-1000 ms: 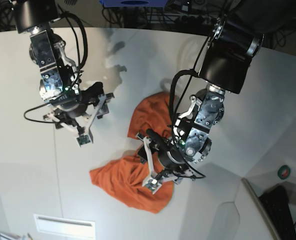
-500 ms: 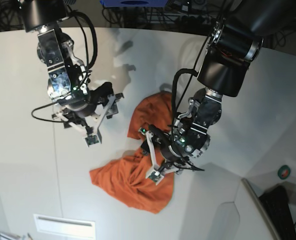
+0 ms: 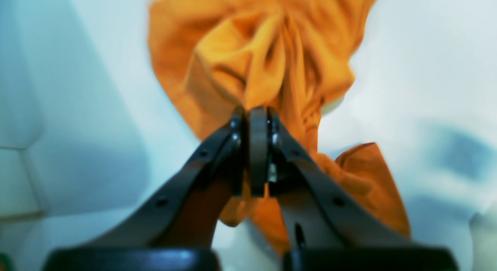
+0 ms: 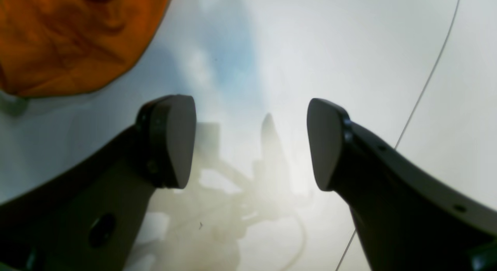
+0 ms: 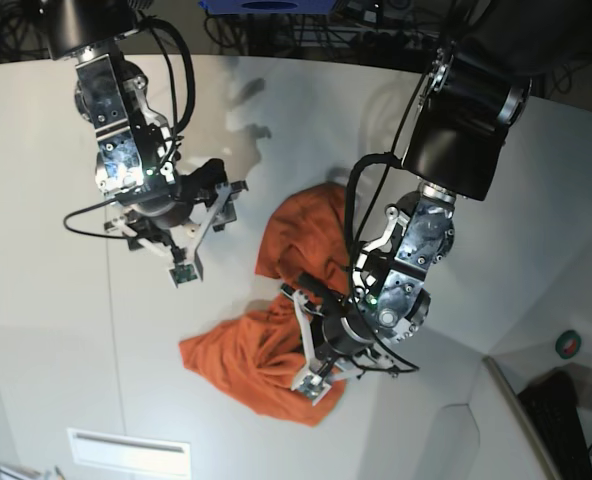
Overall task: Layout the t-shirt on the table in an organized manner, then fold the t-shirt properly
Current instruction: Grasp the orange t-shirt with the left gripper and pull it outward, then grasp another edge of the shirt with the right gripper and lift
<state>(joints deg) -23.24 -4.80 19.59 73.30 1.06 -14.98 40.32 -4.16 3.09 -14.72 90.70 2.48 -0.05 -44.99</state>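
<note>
Left gripper (image 3: 254, 119) clamps a fold of the crumpled orange cloth t-shirt (image 5: 266, 355) — right gripper (image 4: 250, 143), at ten o'clock, gapes wide above the smooth white table (image 5: 36, 300).

Bright, even overhead light; soft arm shadows and hazy reflections on the glossy worktop (image 5: 46, 300). Both wrist views are soft-focused, blurriest at the frame edges.

Base view overhead, far, looking down; 2 wrist views close, low, forward; all share t-shirt (image 5: 276, 345), table (image 5: 46, 300).
</note>
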